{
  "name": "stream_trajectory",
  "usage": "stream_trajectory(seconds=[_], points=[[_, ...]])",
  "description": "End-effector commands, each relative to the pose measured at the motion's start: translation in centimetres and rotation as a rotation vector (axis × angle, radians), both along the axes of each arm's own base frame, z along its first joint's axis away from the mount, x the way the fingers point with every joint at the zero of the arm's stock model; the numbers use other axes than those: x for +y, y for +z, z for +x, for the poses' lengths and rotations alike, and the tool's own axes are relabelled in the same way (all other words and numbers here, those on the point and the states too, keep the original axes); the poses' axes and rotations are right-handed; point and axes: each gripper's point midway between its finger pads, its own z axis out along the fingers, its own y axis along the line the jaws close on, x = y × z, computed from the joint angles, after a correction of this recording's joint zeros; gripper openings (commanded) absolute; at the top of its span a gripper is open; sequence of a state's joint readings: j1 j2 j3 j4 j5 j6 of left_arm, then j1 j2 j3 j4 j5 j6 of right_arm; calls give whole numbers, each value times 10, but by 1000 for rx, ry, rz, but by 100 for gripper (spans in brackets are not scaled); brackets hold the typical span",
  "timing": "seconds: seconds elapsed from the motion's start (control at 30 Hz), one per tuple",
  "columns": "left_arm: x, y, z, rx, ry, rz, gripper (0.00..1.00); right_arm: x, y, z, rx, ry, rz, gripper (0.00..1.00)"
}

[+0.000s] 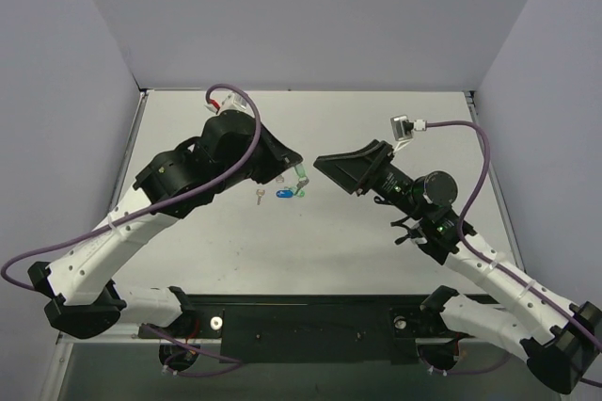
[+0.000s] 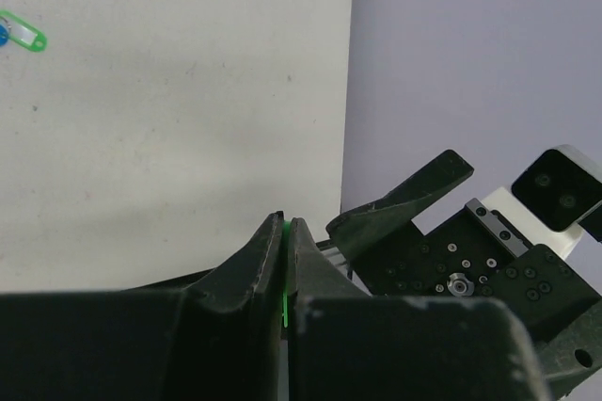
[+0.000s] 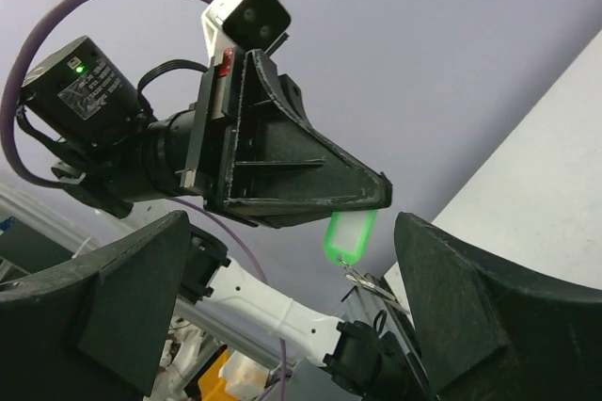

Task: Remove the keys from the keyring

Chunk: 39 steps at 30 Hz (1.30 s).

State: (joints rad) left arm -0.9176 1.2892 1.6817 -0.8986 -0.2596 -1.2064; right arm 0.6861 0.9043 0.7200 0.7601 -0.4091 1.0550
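Note:
My left gripper [image 1: 297, 163] is shut on a green plastic tag [image 3: 350, 235] and holds it above the table. A small ring and a bare silver key [image 3: 374, 282] hang below the tag. In the left wrist view only a green sliver [image 2: 282, 274] shows between the closed jaws. My right gripper [image 1: 335, 175] is open and empty, just right of the tag, which shows between its fingers [image 3: 475, 307] in the right wrist view. A blue tag [image 1: 283, 194] and another green piece [image 1: 301, 193] lie on the table below. Bare silver keys [image 1: 256, 196] lie to their left.
The white table [image 1: 376, 241] is bounded by purple-grey walls [image 1: 310, 15]. The blue and green pieces also show at the top left of the left wrist view [image 2: 21, 34]. The arm bases and a black rail [image 1: 310, 321] sit at the near edge.

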Motion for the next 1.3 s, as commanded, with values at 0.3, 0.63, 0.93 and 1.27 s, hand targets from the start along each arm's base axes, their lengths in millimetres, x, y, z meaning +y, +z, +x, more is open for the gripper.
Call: stream_trajectory(seconds=[0.3, 0.63, 0.93, 1.27], points=[[-4, 70, -13, -65, -18, -265, 0, 21, 69, -40, -178, 159, 135, 84], [2, 89, -14, -93, -1, -322, 0, 30, 66, -44, -167, 176, 123, 83], [8, 101, -19, -106, -1, -360, 0, 29, 62, -39, -165, 141, 103, 83], [13, 115, -26, -123, -11, -400, 0, 28, 64, -37, -177, 124, 92, 83]])
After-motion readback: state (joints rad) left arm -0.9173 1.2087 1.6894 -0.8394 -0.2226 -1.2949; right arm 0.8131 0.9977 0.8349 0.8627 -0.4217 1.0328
